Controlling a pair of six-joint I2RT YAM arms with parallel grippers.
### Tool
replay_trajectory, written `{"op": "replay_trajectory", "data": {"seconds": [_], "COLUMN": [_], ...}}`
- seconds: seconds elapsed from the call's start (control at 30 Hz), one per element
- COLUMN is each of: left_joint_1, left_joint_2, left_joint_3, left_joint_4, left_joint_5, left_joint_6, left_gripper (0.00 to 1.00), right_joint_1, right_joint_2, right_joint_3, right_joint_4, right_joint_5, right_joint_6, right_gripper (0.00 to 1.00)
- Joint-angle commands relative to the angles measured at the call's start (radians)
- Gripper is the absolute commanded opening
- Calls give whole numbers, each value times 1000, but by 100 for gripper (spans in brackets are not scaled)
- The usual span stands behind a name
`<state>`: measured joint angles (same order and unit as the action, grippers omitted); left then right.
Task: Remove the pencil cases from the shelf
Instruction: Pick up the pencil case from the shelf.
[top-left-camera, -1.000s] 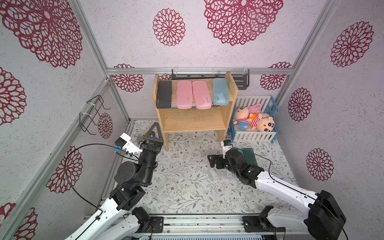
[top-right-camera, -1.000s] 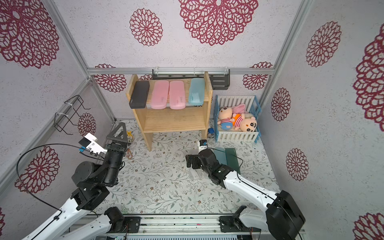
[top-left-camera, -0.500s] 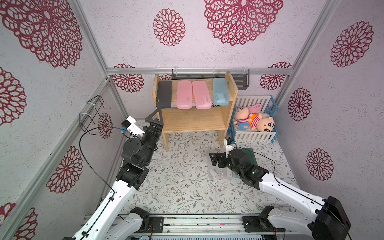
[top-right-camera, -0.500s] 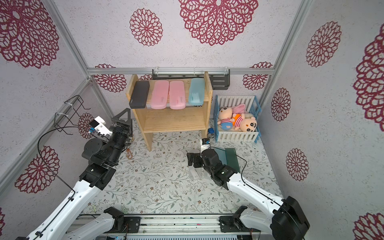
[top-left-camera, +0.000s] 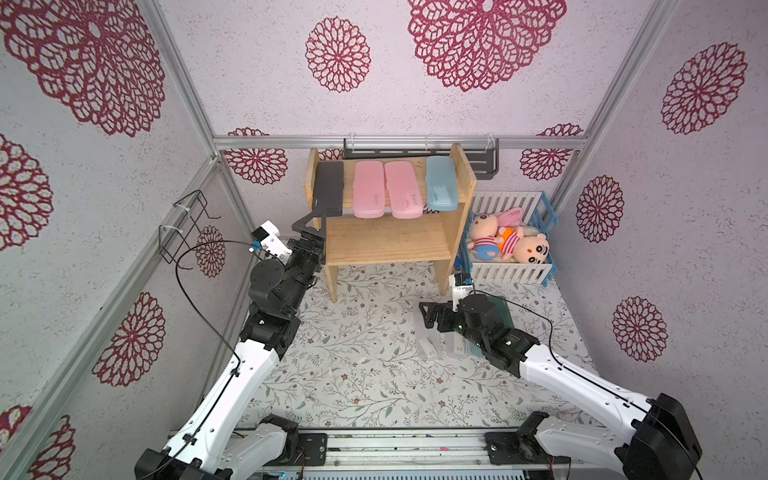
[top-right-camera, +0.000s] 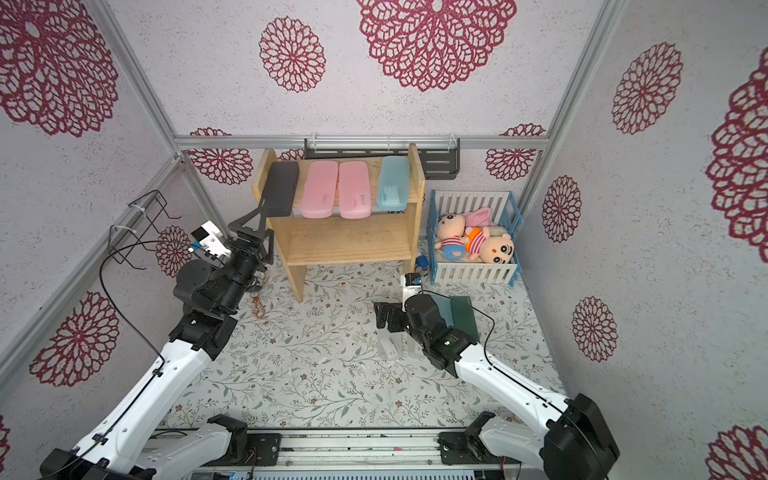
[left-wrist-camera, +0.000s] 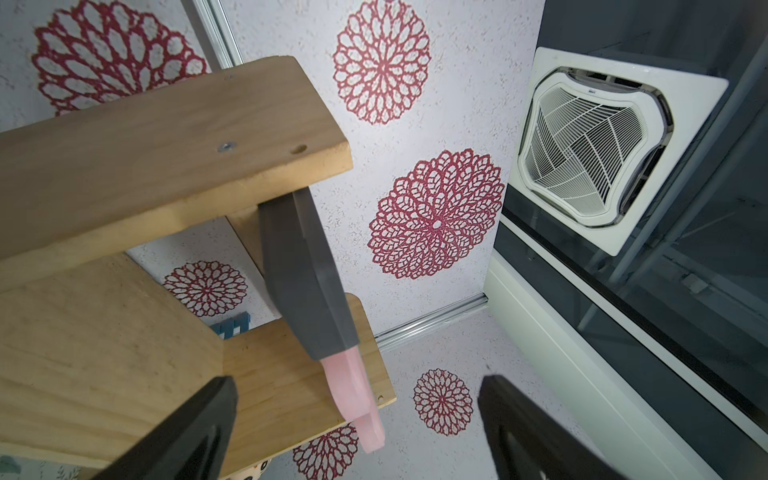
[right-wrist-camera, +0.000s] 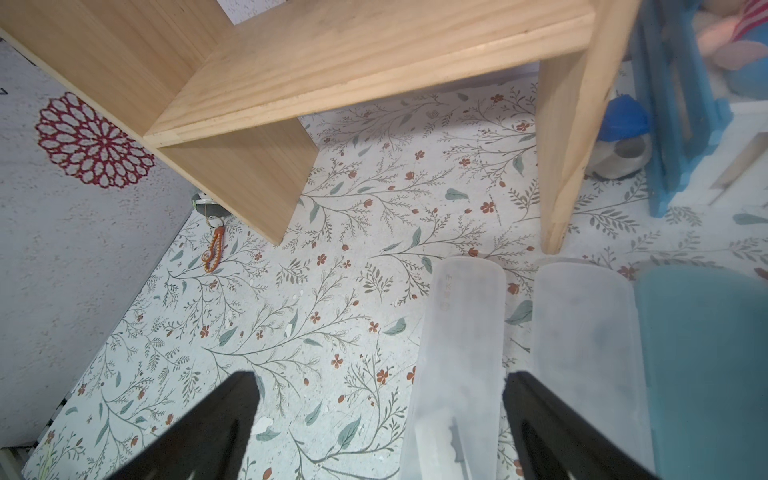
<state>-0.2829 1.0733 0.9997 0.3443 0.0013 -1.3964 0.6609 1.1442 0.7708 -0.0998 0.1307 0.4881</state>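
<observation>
Black case (top-left-camera: 328, 189) just beyond left gripper (top-left-camera: 315, 224)

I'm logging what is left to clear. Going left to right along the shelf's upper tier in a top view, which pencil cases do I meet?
On the shelf upper tier: black pencil case → pink pencil case → second pink pencil case → light blue pencil case.

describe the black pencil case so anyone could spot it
Find the wooden shelf at the back wall. On its top tier four cases lie side by side; the black pencil case sits at the end farthest from the toy crate. It is the only dark one, beside the pink cases and a light blue case.
</observation>
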Motion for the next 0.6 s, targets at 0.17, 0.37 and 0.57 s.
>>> {"op": "replay_trajectory", "data": {"seconds": [0.17,0.37,0.57], "left_joint_1": [59,74,79], "left_joint_2": [72,108,129], "left_joint_3": [55,89,113], "left_joint_4": [71,60,42], "left_joint_5": [99,122,127], "left_joint_6": [-64,-66,-72], "left_gripper": [97,98,89], "right_joint_1": [-14,-16,-18], "right_joint_2": [0,3,1], "right_joint_3": [38,42,45], "right_joint_4": [8,8,2], "right_joint_5": [-20,-20,-20], "right_joint_6": [-16,-16,-17], "right_gripper": [99,99,99]}}
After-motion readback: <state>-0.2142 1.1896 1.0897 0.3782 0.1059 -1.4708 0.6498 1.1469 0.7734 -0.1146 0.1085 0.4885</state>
